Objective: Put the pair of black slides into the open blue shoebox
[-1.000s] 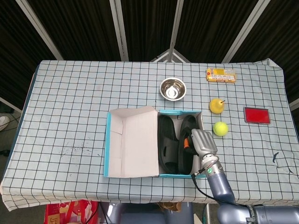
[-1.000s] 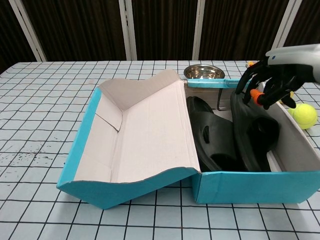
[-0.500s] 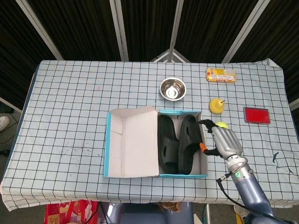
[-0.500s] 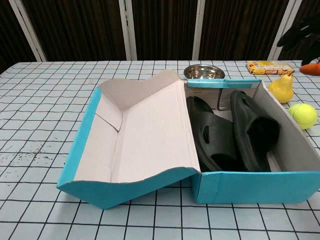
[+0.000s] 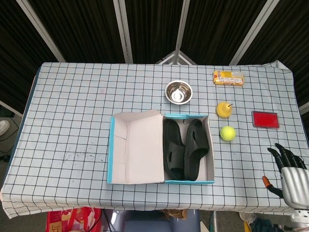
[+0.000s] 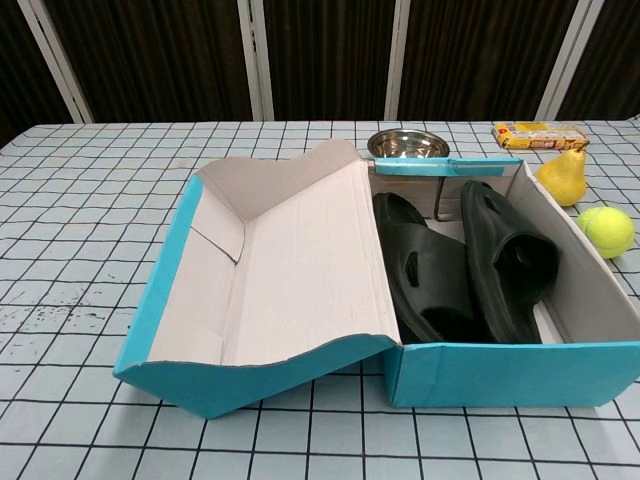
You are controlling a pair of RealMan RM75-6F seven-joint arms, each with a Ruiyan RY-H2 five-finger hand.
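Inside the blue box, both slides are lying side by side, soles down as far as the head view shows; the right one is leaning slightly against the box wall in the chest view. The task's goal is looking met.

Your right robot hand is hovering at the near right corner of the desk, well apart from the box, fingers spread, holding nothing. The left robot hand is not showing in either view.

Judgement on the step in hand: you are clearing the arm away. To do it well, keep the hand high and outboard so that it is not brushing the ball or the pear, both of which would roll easily. Leave the box alone; its card walls are thin and light, and a nudge would probably slide it on the cloth. If you want the right slide flatter, press it down from above rather than from the side.

Materials:
- Slides: matt black moulded foam or rubber, broad strap, rounded edges, slightly springy by the look.
- Box: blue card outside, pale plain card inside; hinged lid lying open to the left, flaps creased.
- Desk cover: checked cloth, pale with dark lines, a few wrinkles.
- Bowl: polished steel, round, beyond the box.
- Ball: fuzzy, yellow-green.
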